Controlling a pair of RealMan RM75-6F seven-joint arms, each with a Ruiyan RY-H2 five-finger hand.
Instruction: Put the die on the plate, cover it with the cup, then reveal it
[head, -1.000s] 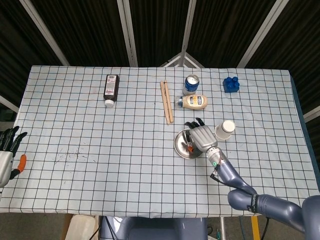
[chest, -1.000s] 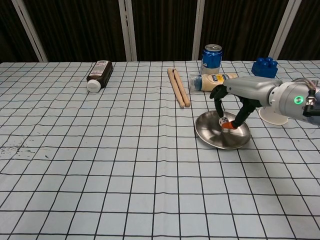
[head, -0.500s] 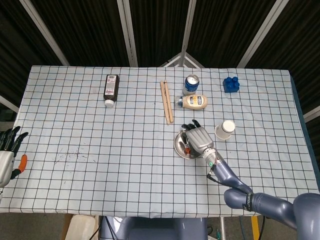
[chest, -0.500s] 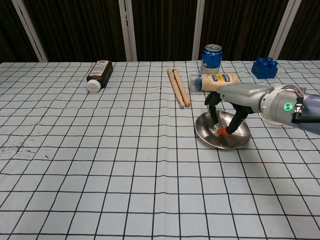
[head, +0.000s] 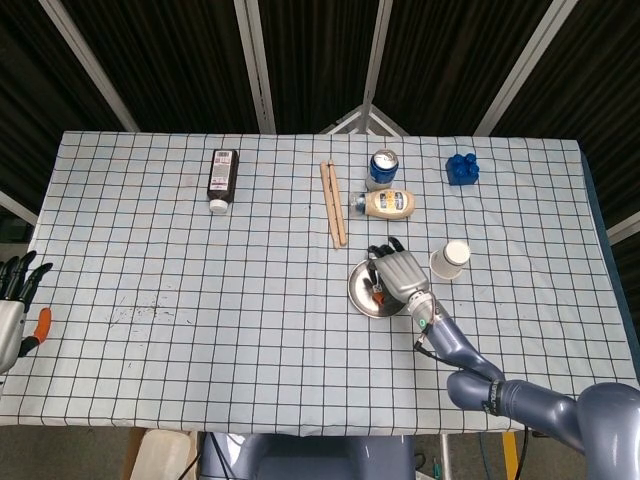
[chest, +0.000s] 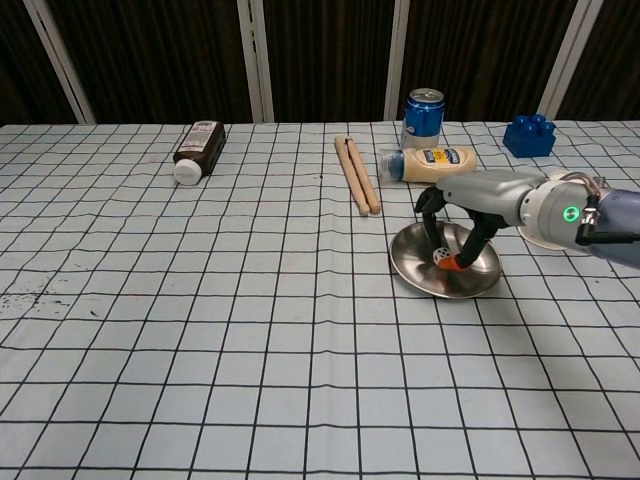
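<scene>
Biggest thing here is the table (head: 180, 350), covered in a white cloth with a black grid.

The right arm comes in from the lower right, and the right hand (head: 399, 275) sits over the metal plate (chest: 415, 272), fingers arched downward into the bowl of it. The die (chest: 443, 255) is white with dots and lies in the plate right under those fingertips. There's an orange fingertip just beside it, but honestly I can't tell whether the hand is pinching the die or only hovering against it. From the head view the hand hides part of the plate anyway.

The left hand (head: 12, 305) is way off at the left edge of the table, fingers apart and holding nothing.

Stuff around the plate: a mayo-style squeeze bottle (head: 388, 204) lying on its side just behind it, a blue can (head: 383, 168) standing behind that, and a pair of wooden sticks (head: 333, 203) lying side by side to the back left, fairly near the plate. A dark bottle (head: 221, 178) with a white cap lies on its side well off to the left. A blue toy brick (head: 461, 168) sits at the back right.

The white cup (head: 450, 260) stands just right of the plate, near the hand, apart from it. In the chest view the arm blocks the cup.
</scene>
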